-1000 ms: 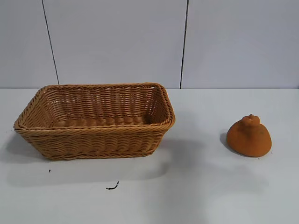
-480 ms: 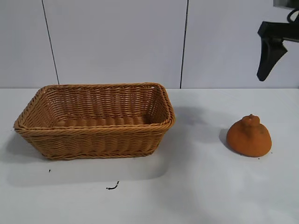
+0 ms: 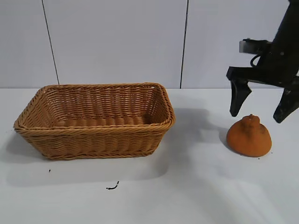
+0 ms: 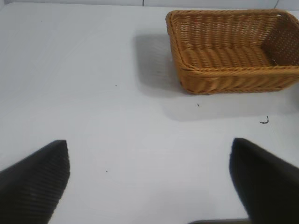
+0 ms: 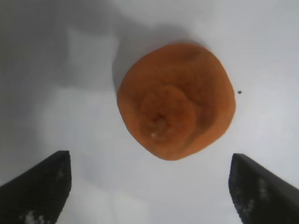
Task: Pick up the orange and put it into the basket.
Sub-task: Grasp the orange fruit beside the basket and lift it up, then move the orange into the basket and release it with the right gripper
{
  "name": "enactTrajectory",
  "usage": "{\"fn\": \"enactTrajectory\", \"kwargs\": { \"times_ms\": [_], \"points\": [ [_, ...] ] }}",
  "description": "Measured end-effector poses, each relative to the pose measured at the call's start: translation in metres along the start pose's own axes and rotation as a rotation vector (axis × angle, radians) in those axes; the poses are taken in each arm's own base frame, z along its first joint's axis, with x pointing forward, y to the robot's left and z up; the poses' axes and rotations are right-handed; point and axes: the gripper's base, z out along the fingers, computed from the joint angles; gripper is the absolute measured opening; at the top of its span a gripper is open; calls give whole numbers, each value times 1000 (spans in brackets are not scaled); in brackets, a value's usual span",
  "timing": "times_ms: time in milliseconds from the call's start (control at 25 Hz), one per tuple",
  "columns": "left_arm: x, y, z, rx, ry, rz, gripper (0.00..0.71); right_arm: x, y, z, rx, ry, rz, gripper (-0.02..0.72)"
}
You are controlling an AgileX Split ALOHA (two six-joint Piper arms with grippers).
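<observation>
The orange (image 5: 176, 100) sits on the white table (image 5: 56, 60), seen straight from above, its knobby bump facing up. The right gripper (image 5: 149, 186) hangs over it, fingers (image 5: 39, 189) spread wide, touching nothing.

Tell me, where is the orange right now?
In the exterior view, the orange sits on the table's right side, apart from the basket, just below the open right gripper.

Right arm (image 3: 285, 42) cut off by frame edge.
</observation>
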Motion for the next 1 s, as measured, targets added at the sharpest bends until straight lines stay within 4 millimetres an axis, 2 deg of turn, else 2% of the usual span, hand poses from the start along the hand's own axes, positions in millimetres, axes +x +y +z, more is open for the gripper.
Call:
{"fn": "enactTrajectory", "kwargs": {
  "times_ms": [120,200,240,360,440,480,640,880,1000],
  "points": [
    [0,0,0,0,0,0,666,-1,0,7,4,4,0,617],
    [0,0,0,0,0,0,666,-2,-1,8,5,1,0,550],
    [0,0,0,0,0,0,666,-2,-1,8,6,-3,-1,496],
    [0,0,0,0,0,0,666,-3,-1,8,8,-14,-3,196],
    [0,0,0,0,0,0,666,-3,-1,5,10,-17,-6,32],
    [0,0,0,0,0,0,666,-3,-1,2,10,-24,-9,7],
    [0,0,0,0,0,0,666,-4,0,-23,7,-70,-21,3],
    [0,0,0,0,0,0,666,-16,3,-102,3,-220,-36,1],
    [0,0,0,0,0,0,666,-22,9,-133,2,-269,-55,1]
  ]
}}
